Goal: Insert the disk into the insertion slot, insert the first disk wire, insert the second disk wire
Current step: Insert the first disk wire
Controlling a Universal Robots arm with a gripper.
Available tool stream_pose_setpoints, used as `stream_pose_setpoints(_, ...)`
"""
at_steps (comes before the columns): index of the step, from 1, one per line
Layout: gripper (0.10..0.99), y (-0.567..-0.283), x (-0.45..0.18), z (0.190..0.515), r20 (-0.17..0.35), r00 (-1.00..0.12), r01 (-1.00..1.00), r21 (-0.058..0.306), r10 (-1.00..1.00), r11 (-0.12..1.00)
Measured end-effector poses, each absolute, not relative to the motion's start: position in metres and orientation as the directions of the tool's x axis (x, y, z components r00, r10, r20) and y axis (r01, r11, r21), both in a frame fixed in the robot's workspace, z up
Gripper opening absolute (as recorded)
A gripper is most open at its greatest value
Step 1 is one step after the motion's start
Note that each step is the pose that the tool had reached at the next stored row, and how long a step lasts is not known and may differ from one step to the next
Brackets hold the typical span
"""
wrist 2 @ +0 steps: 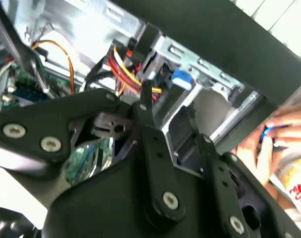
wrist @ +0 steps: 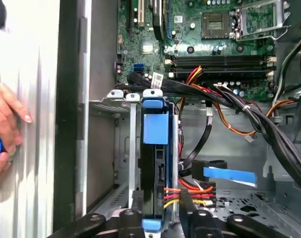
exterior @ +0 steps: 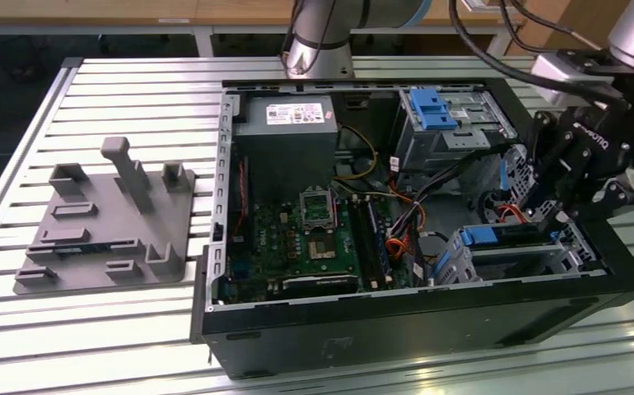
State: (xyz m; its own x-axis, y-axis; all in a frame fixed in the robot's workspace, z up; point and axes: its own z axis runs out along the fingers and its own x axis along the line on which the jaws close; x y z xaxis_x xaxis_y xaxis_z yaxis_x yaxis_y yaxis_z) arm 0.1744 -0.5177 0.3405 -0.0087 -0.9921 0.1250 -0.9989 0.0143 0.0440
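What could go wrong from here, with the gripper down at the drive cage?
The red and yellow wires lie right beside the gripper at the end of the disk, so they could snag or bend. The black cable bundle crosses close by and might catch the arm. A person's hand rests just outside the case wall, near the arm.

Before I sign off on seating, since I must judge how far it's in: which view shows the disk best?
The first wrist view: the disk lies edge-on, much of its length visible inside the insertion slot. The exterior view shows its blue end; the second wrist view, a blue tab.
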Motion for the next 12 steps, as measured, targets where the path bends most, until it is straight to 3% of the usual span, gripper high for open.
stream_pose_setpoints(1, 0.42, -0.518, 0.174, 0.347, 0.125, -0.009, -0.999, 0.044, -0.992, 0.014)
stream_pose_setpoints(7, 0.42, -0.517, 0.175, 0.373, 0.125, -0.009, -0.999, 0.044, -0.992, 0.014)
stream_pose_setpoints(12, 0.42, -0.517, 0.175, 0.373, 0.123, -0.009, -0.999, 0.044, -0.992, 0.014)
